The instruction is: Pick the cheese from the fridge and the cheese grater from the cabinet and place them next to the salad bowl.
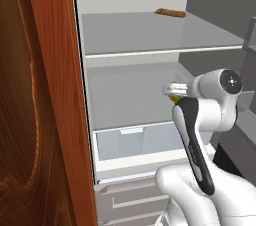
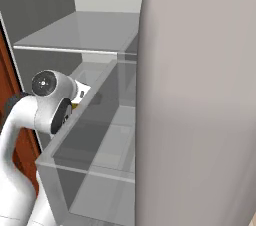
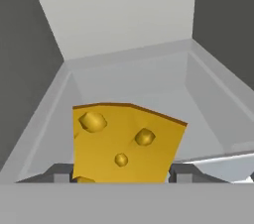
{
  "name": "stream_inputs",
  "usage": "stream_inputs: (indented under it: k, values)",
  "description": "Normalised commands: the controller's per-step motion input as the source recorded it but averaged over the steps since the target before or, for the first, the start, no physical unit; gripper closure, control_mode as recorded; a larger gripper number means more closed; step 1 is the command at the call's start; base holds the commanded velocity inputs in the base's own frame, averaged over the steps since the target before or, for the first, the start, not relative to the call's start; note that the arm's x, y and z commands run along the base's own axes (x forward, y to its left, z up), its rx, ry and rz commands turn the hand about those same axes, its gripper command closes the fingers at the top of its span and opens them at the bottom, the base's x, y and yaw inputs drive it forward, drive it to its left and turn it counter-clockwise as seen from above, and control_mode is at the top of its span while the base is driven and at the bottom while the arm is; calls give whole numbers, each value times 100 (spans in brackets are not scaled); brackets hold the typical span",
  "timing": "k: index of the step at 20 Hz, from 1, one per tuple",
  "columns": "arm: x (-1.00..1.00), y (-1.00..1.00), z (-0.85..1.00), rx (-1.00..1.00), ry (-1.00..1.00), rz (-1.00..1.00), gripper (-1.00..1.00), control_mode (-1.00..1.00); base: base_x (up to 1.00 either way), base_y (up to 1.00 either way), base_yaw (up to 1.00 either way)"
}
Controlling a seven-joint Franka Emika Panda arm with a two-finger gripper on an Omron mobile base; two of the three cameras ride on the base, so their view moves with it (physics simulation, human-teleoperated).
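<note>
The cheese (image 3: 124, 141), a yellow-orange wedge with holes, sits upright between my two finger tips in the hand view. My gripper (image 3: 121, 174) is shut on it, one dark tip pressed against each side. Behind it lies the fridge's (image 3: 124, 29) pale interior with a grey shelf floor. From the left base view, my gripper (image 1: 176, 90) reaches into the fridge (image 1: 150, 35) at mid height, and a sliver of the cheese (image 1: 175, 98) peeks out under the hand. The cheese grater, cabinet and salad bowl are out of view.
A brown bread-like item (image 1: 170, 13) lies on the upper shelf. A pale drawer (image 1: 145, 140) sits below my hand. A wood-grain panel (image 1: 50, 95) stands close on the left. The grey fridge door (image 2: 200, 95) with its clear bin (image 2: 90, 160) is on the right.
</note>
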Motion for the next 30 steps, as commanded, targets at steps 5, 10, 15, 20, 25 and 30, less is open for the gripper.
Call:
stream_inputs:
  k: [5,10,15,20,25,30]
  values:
    - [-97,0,54,0,-1,-4,100,-100,0,0,0]
    - [-81,0,69,0,11,-1,100,-100,0,0,0]
    - [-62,0,63,0,10,0,100,-100,0,0,0]
    - [-61,3,37,-2,-2,0,100,-100,0,0,0]
    - [-71,7,31,-9,-27,1,100,-100,0,0,0]
    - [-26,7,4,-2,-6,2,100,100,-59,2,4]
